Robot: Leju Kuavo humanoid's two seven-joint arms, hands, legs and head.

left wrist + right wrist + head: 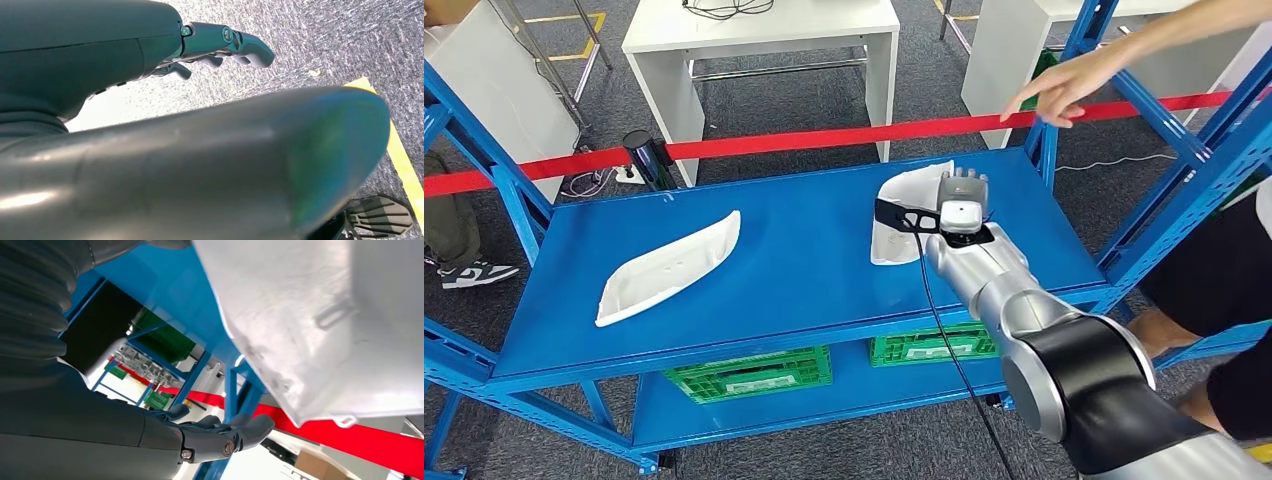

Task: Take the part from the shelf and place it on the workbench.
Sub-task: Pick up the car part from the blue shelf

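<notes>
Silver forearm of the right arm reaches forward from the lower right of the head view across the blue metal shelf (804,260), ending at the right robot hand (962,192), which sits against the near-right edge of a white moulded plastic part (904,205) lying on the right half of the shelf. In the right wrist view this robot hand (220,432) has its fingers (250,426) extended and slightly curled, apart from the pale upper face of the part (320,325), grasping nothing. A second white curved plastic part (669,267) lies well apart on the shelf's left half. The left robot hand (220,47) hangs over grey carpet with fingers loosely curled and spread, released. A person's hand (1054,90) points above the red barrier tape (824,138) behind the shelf. Green plastic crates (754,372) sit on the lower shelf level.
</notes>
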